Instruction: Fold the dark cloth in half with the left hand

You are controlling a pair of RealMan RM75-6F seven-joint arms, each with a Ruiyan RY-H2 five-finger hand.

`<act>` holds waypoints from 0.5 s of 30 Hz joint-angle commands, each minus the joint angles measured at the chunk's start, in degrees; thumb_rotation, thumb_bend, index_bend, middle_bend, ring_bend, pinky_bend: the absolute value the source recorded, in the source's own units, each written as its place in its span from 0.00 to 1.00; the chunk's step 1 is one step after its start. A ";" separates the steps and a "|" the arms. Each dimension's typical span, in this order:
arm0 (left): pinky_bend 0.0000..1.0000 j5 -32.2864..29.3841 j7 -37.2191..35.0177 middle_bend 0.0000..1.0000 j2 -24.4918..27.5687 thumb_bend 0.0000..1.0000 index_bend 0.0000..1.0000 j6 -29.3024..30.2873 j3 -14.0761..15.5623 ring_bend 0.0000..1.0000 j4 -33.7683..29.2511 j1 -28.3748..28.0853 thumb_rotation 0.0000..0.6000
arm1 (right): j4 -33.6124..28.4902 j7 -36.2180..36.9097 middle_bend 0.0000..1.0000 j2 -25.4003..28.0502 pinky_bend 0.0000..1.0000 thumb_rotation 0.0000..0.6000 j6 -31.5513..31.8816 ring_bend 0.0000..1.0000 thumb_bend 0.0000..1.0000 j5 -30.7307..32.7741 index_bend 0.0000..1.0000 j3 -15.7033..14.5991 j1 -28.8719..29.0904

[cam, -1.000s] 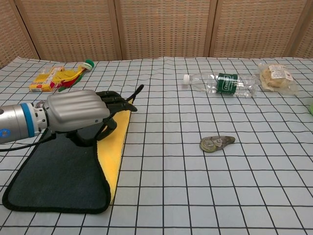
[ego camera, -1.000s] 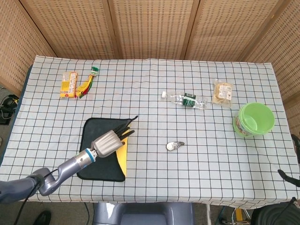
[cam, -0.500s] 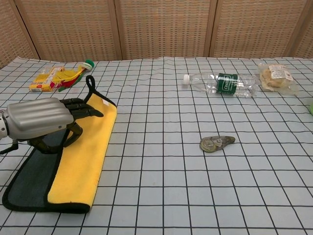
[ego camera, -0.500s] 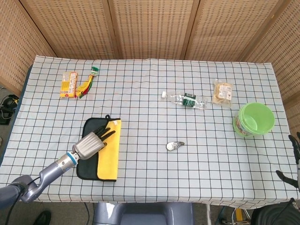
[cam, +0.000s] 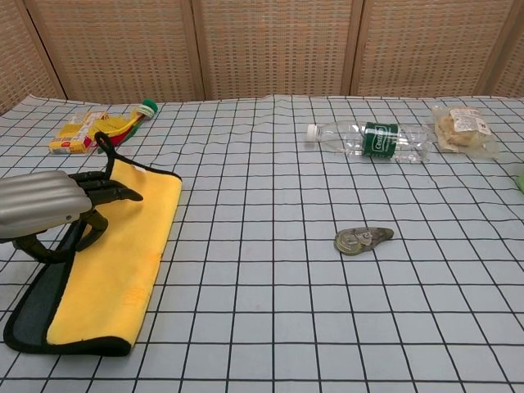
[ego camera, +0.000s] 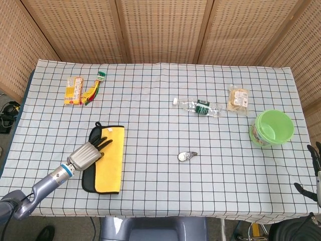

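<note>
The dark cloth [ego camera: 108, 159] lies near the front left corner of the counter [ego camera: 165, 90], folded over so its yellow inner face is up, with a strip of the dark side showing along its left edge and a dark hanging loop at its far left corner. The left hand [ego camera: 86, 154] rests over the cloth's left edge, its silver back upward and its dark fingers [cam: 105, 191] stretched out flat across the yellow face; whether they pinch any fabric cannot be told, though in the chest view the thumb curls under the palm by the dark strip. The counter carries a white covering with a black grid. Near its far left corner a yellow snack pack [ego camera: 73, 90] lies just beside a yellow sachet with a green cap [ego camera: 94, 89]. Toward the middle a small silvery tape dispenser [ego camera: 187, 156] lies alone. Farther back and to the right a clear plastic bottle [ego camera: 198, 107] with a green label lies on its side, with a bagged pastry [ego camera: 238, 99] near it. A green bowl [ego camera: 272, 128] stands near the right edge. The dark fingers and part of the silver body of the right hand [ego camera: 314, 170] show at the counter's right edge, the fingers spread open.
</note>
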 commanded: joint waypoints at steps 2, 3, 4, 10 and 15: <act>0.00 0.53 -1.05 0.00 0.01 0.42 0.66 0.46 0.31 0.00 1.32 0.71 1.00 | -0.01 -0.17 0.00 -0.05 0.00 1.00 -0.06 0.00 0.00 -0.08 0.00 -0.04 0.05; 0.00 0.67 -1.26 0.00 -0.04 0.42 0.66 0.55 0.32 0.00 1.60 0.80 1.00 | 0.00 -0.24 0.00 -0.08 0.00 1.00 -0.07 0.00 0.00 -0.08 0.00 -0.05 0.06; 0.00 0.79 -1.54 0.00 -0.07 0.42 0.66 0.60 0.34 0.00 1.95 0.90 1.00 | -0.02 -0.35 0.00 -0.13 0.00 1.00 -0.09 0.00 0.00 -0.12 0.00 -0.07 0.08; 0.00 1.20 -2.32 0.00 -0.28 0.42 0.66 0.58 0.38 0.00 3.44 1.30 1.00 | -0.07 -0.71 0.00 -0.26 0.00 1.00 -0.11 0.00 0.00 -0.07 0.00 -0.08 0.10; 0.00 1.25 -3.19 0.00 -0.65 0.42 0.66 0.19 0.26 0.00 4.46 1.43 1.00 | -0.12 -0.96 0.00 -0.34 0.00 1.00 -0.21 0.00 0.00 -0.03 0.00 -0.08 0.17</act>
